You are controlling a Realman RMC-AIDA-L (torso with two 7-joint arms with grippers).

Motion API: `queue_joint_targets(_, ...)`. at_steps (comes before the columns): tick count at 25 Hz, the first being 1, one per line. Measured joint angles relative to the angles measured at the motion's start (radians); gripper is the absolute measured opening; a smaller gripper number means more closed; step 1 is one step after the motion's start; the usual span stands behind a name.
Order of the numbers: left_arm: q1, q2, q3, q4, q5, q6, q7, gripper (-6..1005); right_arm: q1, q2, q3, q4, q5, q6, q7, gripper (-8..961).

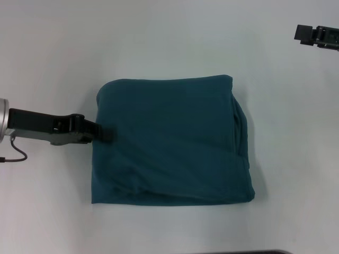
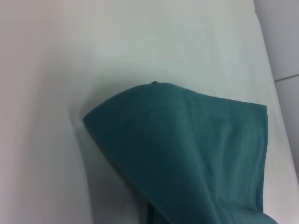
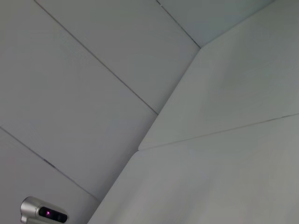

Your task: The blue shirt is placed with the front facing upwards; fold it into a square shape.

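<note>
Head view: plain white counter point(image 1: 169, 42) carries the dark teal-blue cotton shirt point(image 1: 169, 143), folded near-square at centre, layered edges on its right. Left end effector point(image 1: 104, 131) touches its left edge, probably tidying; grip state unclear. Right end effector point(image 1: 317, 36) parked far-right, unclear too. No lettering readable.

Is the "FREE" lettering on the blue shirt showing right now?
No. In the head view the blue shirt lies folded into a rough square on the table, showing only plain fabric.
</note>
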Motion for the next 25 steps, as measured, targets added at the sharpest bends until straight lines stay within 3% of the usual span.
queue_joint_targets(7,0.012,0.025,-0.013,-0.002,0.005,0.001,0.023,200,0.005,0.0,-0.002,-0.001,0.0,0.003,0.008,923)
queue_joint_targets(12,0.058,0.039,-0.102,-0.059,0.001,0.024,0.021,284,0.005,-0.004,-0.016,-0.009,-0.009,0.002,0.04,923)
queue_joint_targets(14,0.086,0.033,-0.146,-0.103,-0.004,0.06,0.023,521,0.006,-0.015,-0.037,-0.01,-0.027,-0.003,0.066,922)
queue_joint_targets(21,0.109,0.02,-0.177,-0.148,0.0,0.237,0.041,570,0.028,-0.09,-0.195,-0.012,-0.176,-0.099,0.184,922)
queue_joint_targets(25,0.118,0.018,-0.173,-0.146,0.001,0.264,0.056,570,0.043,-0.103,-0.215,-0.046,-0.253,-0.201,0.204,922)
